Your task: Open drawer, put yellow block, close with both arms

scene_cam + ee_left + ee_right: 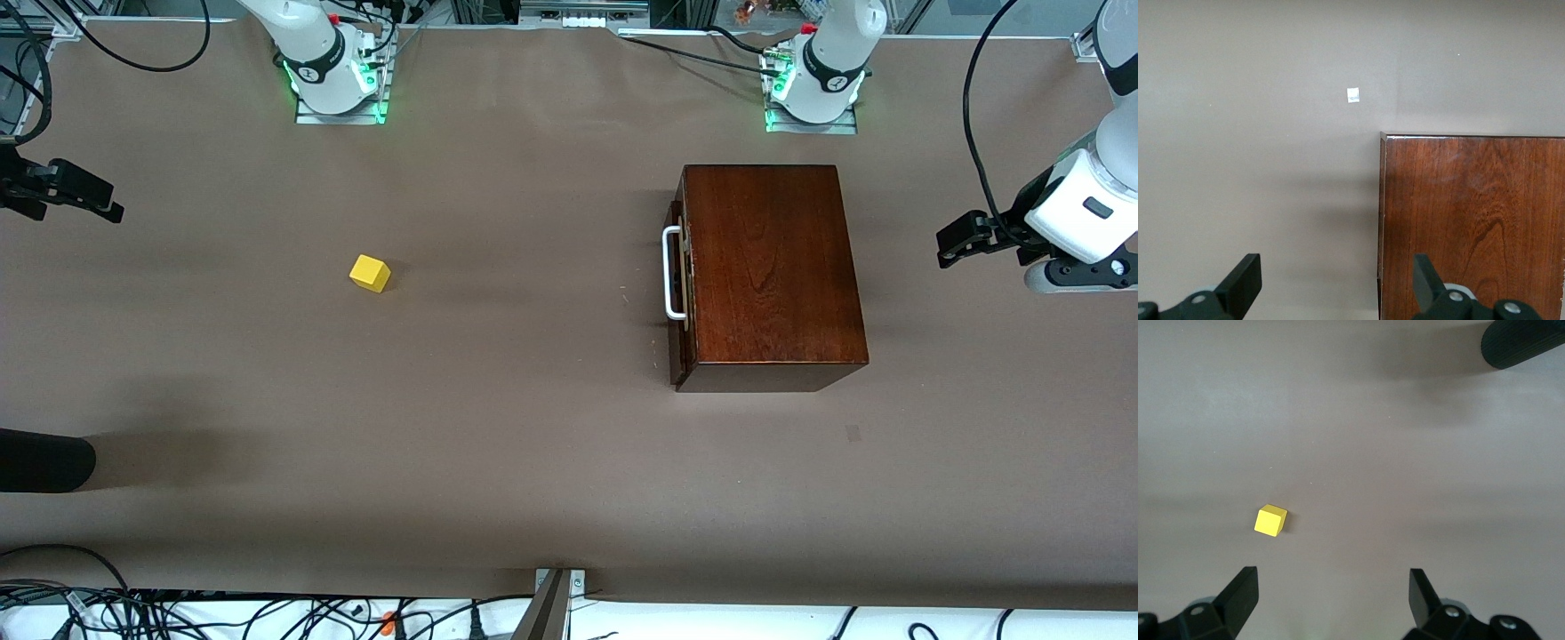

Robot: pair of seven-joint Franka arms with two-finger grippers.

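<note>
The dark mahogany box point(769, 267) stands toward the left arm's end of the table. Its drawer is pushed in, and the white bar handle point(673, 273) faces the right arm's end. The yellow block point(370, 273) lies on the bare table toward the right arm's end; it also shows in the right wrist view point(1270, 520). My left gripper point(949, 247) hangs open and empty beside the box, over the table's end; its wrist view point(1337, 280) shows the box top point(1471, 227). My right gripper point(105, 203) is open and empty point(1335, 593) over the table's other end.
A black cylinder point(44, 460) juts in at the right arm's end, nearer the front camera than the block; it also shows in the right wrist view point(1525, 343). A small white scrap point(1353, 95) lies on the table near the box. Cables run along the table's edges.
</note>
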